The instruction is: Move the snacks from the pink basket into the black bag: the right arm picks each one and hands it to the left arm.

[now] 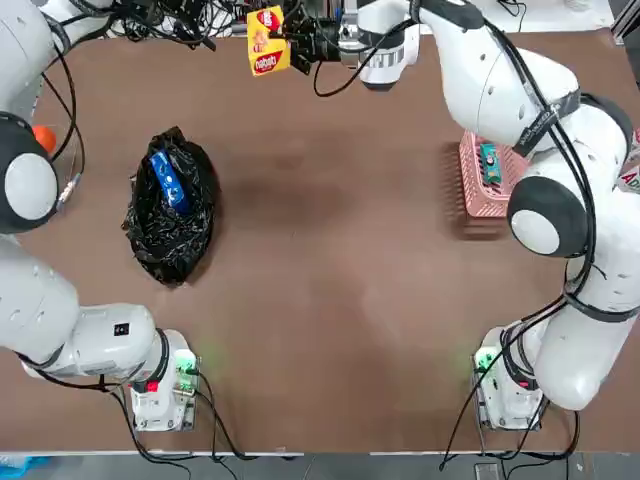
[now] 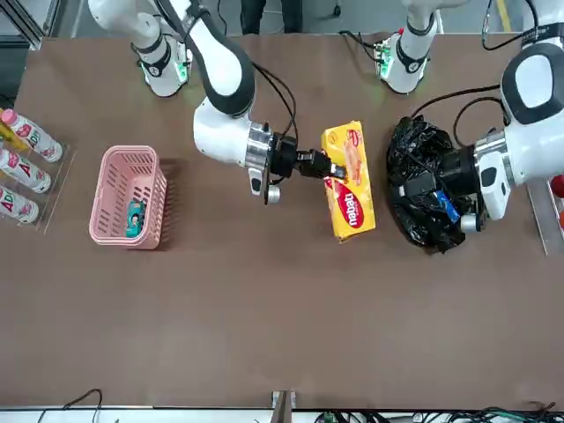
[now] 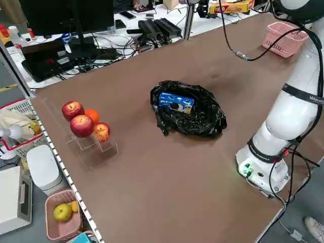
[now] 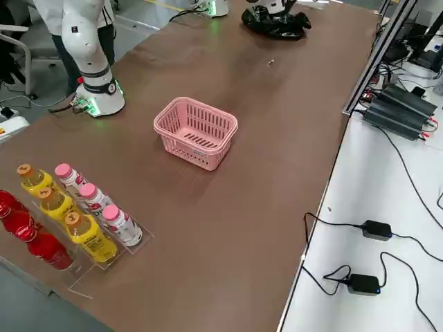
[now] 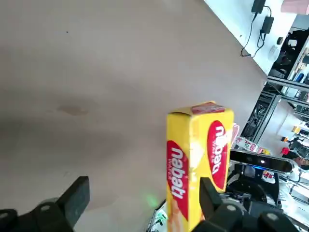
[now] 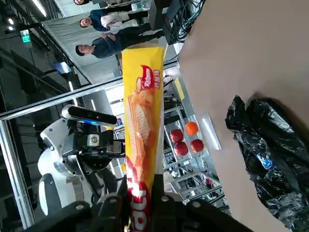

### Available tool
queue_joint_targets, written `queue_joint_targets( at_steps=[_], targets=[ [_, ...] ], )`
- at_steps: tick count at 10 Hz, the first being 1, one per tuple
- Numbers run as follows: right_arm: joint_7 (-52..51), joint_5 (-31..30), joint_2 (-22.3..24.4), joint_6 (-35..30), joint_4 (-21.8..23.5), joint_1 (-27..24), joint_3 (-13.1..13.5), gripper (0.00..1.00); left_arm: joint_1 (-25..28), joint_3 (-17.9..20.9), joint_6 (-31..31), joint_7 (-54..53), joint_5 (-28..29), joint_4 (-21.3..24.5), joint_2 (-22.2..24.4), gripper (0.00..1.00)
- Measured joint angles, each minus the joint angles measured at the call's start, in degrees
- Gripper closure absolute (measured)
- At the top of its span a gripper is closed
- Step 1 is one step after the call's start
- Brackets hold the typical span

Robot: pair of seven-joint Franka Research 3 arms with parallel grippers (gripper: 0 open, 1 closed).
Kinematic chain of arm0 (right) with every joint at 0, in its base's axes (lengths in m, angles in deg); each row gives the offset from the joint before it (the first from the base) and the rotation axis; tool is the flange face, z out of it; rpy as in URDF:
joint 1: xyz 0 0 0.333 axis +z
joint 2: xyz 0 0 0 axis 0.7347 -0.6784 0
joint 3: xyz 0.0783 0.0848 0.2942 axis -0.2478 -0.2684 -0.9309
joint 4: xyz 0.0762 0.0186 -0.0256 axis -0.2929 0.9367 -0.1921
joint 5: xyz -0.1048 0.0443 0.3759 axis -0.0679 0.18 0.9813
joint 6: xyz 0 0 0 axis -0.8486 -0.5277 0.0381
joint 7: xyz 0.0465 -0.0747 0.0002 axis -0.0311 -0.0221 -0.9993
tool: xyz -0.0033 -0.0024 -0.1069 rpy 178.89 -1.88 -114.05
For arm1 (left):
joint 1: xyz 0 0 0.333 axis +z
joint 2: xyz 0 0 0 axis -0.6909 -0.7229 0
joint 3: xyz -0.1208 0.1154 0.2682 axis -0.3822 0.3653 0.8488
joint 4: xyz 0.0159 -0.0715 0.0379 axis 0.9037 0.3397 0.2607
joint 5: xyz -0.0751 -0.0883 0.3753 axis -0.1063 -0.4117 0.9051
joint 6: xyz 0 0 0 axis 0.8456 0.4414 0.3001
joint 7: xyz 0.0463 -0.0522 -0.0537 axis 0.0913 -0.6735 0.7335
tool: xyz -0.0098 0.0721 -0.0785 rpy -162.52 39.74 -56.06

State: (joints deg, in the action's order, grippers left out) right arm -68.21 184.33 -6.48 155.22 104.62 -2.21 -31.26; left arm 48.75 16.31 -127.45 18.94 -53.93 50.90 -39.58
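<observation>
**A:** Yellow cardboard was what mattered just then: the yellow flat box [image 2: 351, 181] sat clamped at one end in your right gripper [image 2: 328, 167], held up in the air above the table, over toward the far edge from the arm bases and nearer the black bag [image 2: 429, 185] than the pink basket [image 2: 129, 196].

**B:** So which step were you in?

**A:** By my reading, the handover of the second snack. The blue packet [image 1: 168, 181] already lay inside the bag, on the left half of the table. The small teal box [image 1: 489, 163] was in the basket, near the right edge. So one was done, one was in transit, one was waiting.

**B:** And your left gripper?

**A:** Your left gripper [image 5: 140, 203] had its fingers spread wide and held nothing. From its own wrist camera the box stood just beside one finger [image 5: 211, 195], not yet squarely between the two. From the front, that hand hung close by the bag.

**B:** What did the next move call for?

**A:** I judged you needed to bring the free end of the box between the spread left fingers, close them across its flat faces, and only then loosen the right grip. Release too early and the box would have dropped to the table short of the bag.
</observation>
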Motion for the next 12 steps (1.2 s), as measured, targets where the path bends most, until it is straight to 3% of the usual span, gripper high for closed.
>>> queue_joint_targets(
  at_steps=[3,6,8,9,11,12],
  targets=[
    [2.51,0.13,-0.16,2.99,-1.39,1.52,0.0,0.79,0.0,-2.18,-2.88,0.26,-0.79,0.62,0.01,0.04],
    [5.62,0.17,-0.19,7.78,-2.71,4.1,0.0,0.79,-0.02,-5.03,-9.69,0.71,-4.09,2.82,0.0,0.04],
    [6.74,0.18,-0.2,10.18,-3.23,5.7,0.0,0.79,0.0,-5.23,-10.33,0.98,-5.37,3.06,0.01,0.1],
    [7.16,0.19,-0.2,11.51,-3.52,6.19,0.0,0.79,0.1,-5.22,-10.37,1.01,-5.43,3.12,0.01,0.18],
    [8.38,0.23,-0.22,14.43,-4.52,7.32,0.03,0.79,0.44,-5.2,-10.39,1.01,-5.44,3.16,0.09,0.43],
    [8.64,0.3,-0.23,15.86,-4.81,8.18,0.03,0.79,0.39,-5.23,-10.37,1.01,-5.43,3.22,0.18,0.49]
  ],
)
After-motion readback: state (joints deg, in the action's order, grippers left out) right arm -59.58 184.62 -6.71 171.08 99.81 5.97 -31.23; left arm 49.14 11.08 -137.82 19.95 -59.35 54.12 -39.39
